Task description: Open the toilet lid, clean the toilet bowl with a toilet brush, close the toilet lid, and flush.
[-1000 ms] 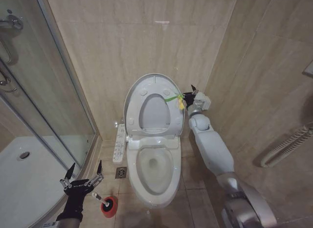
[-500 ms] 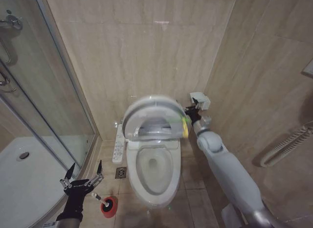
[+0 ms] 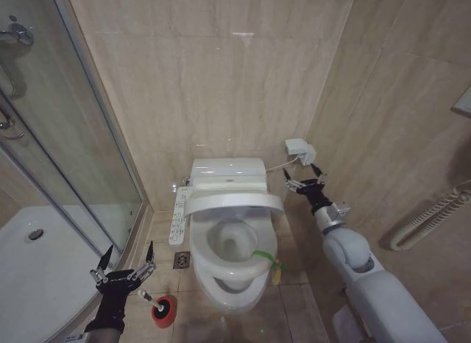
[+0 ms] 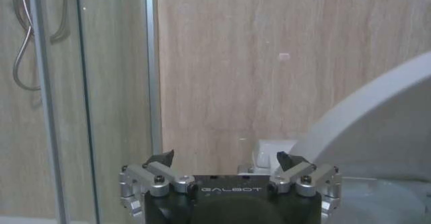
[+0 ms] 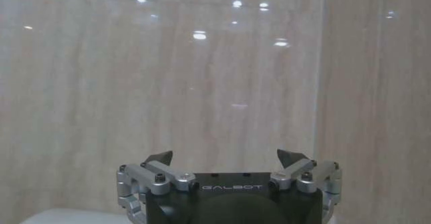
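Right gripper (image 3: pixel 305 182) hung open, toilet lid (image 3: pixel 234 204) just left of it, half-lowered; closing underway, flush remained. Left gripper (image 3: pixel 124 269) open above toilet brush (image 3: pixel 153 302).

Glossy beige stone-look wall tiles (image 3: pixel 221 85) cover the back wall, and ceiling lights throw small bright spots on them. The same tiling runs along the right-hand wall (image 3: pixel 412 100), meeting the back wall at a corner. On the left stands a clear glass shower enclosure with a silver metal frame (image 3: pixel 81 129), a white shower tray (image 3: pixel 37 262) inside it and chrome shower fittings (image 3: pixel 15 34) up high. A small white wall box (image 3: pixel 299 149) sits low near the corner. Beige floor tiles (image 3: pixel 294 284) hold a square metal floor drain (image 3: pixel 182 260). A pale ribbed hose (image 3: pixel 430 219) hangs at right.
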You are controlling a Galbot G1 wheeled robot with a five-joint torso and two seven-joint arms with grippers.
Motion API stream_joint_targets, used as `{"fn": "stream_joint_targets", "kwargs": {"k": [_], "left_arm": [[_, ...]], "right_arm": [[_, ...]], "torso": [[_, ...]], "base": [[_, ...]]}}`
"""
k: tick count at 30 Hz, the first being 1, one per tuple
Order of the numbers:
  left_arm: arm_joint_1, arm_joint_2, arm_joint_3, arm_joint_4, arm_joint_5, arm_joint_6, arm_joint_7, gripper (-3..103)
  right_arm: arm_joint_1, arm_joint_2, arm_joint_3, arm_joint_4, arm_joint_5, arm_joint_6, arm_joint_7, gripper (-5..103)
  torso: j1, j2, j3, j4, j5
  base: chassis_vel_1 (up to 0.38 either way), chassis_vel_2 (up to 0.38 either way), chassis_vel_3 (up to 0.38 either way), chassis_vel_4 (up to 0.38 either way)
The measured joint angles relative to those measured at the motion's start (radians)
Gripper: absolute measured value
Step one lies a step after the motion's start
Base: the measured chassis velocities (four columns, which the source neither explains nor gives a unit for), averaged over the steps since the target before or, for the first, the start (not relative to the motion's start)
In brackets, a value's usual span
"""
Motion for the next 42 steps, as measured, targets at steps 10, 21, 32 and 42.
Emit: {"fn": "stream_joint_targets", "kwargs": {"k": [10, 21, 32, 42], "left_arm": [[0.0, 0.0, 0.0, 0.0, 0.0, 0.0, 0.0, 99], [0.0, 0.0, 0.0, 0.0, 0.0, 0.0, 0.0, 99], [0.0, 0.0, 0.0, 0.0, 0.0, 0.0, 0.0, 99], [0.0, 0.0, 0.0, 0.0, 0.0, 0.0, 0.0, 99]], "right_arm": [[0.033, 0.061, -0.029, -0.036, 0.0, -0.126, 0.055, 100], [-0.043, 0.033, 0.031, 0.101, 0.026, -0.236, 0.062, 100], [-0.222, 0.043, 0.067, 0.262, -0.001, -0.234, 0.025, 100], [-0.392, 0.113, 0.115, 0.305, -0.103, -0.195, 0.037, 100]], "torso": [[0.0, 0.0, 0.0, -0.0003, 0.0], [0.0, 0.0, 0.0, -0.0004, -0.0002], [0.0, 0.0, 0.0, -0.0002, -0.0002], [0.0, 0.0, 0.0, -0.0003, -0.0001]], "base": [[0.0, 0.0, 0.0, 0.0], [0.0, 0.0, 0.0, 0.0], [0.0, 0.0, 0.0, 0.0], [0.0, 0.0, 0.0, 0.0]]}}
